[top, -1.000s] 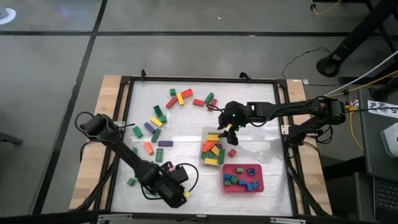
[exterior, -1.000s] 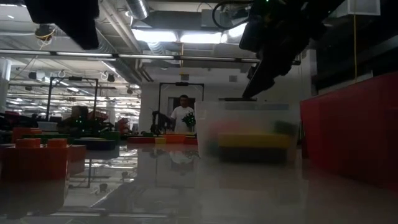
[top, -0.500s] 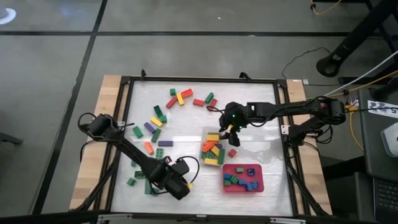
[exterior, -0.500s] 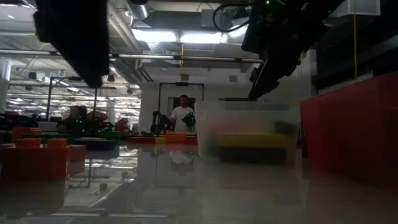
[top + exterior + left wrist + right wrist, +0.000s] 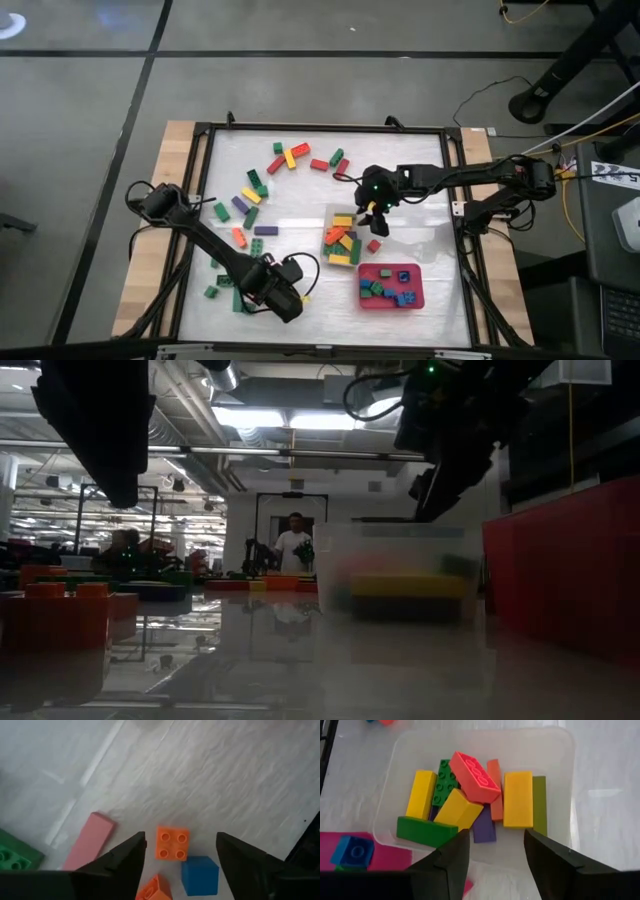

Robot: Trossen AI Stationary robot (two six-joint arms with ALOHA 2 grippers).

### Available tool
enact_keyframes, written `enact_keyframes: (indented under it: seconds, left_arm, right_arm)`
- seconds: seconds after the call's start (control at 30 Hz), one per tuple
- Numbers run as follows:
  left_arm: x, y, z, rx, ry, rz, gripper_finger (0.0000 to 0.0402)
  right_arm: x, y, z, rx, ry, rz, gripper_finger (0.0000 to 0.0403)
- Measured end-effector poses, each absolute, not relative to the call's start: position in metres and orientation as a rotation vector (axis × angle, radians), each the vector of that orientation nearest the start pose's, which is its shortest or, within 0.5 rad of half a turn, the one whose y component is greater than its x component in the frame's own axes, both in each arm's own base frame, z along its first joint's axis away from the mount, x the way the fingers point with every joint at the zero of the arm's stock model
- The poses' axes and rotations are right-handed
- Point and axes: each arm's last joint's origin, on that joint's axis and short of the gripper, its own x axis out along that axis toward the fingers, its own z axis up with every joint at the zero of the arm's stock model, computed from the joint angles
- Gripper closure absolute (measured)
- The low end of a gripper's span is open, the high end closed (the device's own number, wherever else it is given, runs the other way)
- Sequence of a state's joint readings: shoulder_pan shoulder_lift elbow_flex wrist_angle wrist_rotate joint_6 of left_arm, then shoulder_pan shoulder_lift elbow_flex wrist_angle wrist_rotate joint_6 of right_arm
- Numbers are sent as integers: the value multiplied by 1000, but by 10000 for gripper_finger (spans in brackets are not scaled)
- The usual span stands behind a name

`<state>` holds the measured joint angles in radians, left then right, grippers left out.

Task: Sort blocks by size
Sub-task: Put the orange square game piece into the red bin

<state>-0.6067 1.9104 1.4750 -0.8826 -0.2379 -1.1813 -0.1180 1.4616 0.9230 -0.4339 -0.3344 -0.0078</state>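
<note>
Two sizes, two bins: your right gripper (image 5: 492, 865) hangs empty and part-open over the tub (image 5: 560, 780) of long bars, while your left gripper (image 5: 180, 852), jaws wide, straddles a short orange block (image 5: 172, 843) at the table's near-left, likely tray-bound (image 5: 416, 292).

L gripper (image 5: 292, 299) moved inward from table front edge, jaws now spread over orange block (image 5: 171, 843)

Lying bare along the table (image 5: 430, 190) far-right corner and near-right edge; crowding the far-left: scattered blocks (image 5: 252, 190); blocking mid-right: clear tub (image 5: 343, 240), red tray (image 5: 390, 286).
</note>
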Motion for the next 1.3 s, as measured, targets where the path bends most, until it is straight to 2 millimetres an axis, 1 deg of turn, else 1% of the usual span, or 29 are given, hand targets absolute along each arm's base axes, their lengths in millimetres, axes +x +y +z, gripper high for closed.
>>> enact_keyframes:
  seconds: [0.13,0.27,0.37,0.5,0.63,0.8,0.9,1.0,1.07,1.17,1.3]
  left_arm:
    - [318,-213,202,-471,1190,416,159]
    - [320,-215,189,-460,1226,424,159]
    - [322,-217,182,-455,1247,429,160]
    - [323,-218,177,-462,1262,421,158]
    - [325,-222,171,-450,1277,390,160]
    - [326,-225,157,-399,1312,381,159]
    - [327,-223,156,-402,1314,390,165]
    - [330,-220,157,-415,1302,389,192]
    - [333,-218,158,-411,1288,364,225]
    - [340,-215,160,-402,1261,323,284]
    - [352,-208,163,-425,1211,272,369]
  right_arm:
    - [283,-23,214,222,961,218,216]
    - [279,-22,224,233,919,260,217]
    - [272,-21,236,225,871,269,217]
    - [260,-19,257,204,793,273,216]
    - [244,-17,278,184,713,276,217]
    - [224,-15,301,162,617,286,217]
    - [213,-13,311,150,569,289,216]
    - [202,-12,316,148,560,289,217]
    - [197,-10,316,152,580,294,216]
    - [193,-3,313,151,628,322,217]
    - [193,13,310,130,666,403,217]
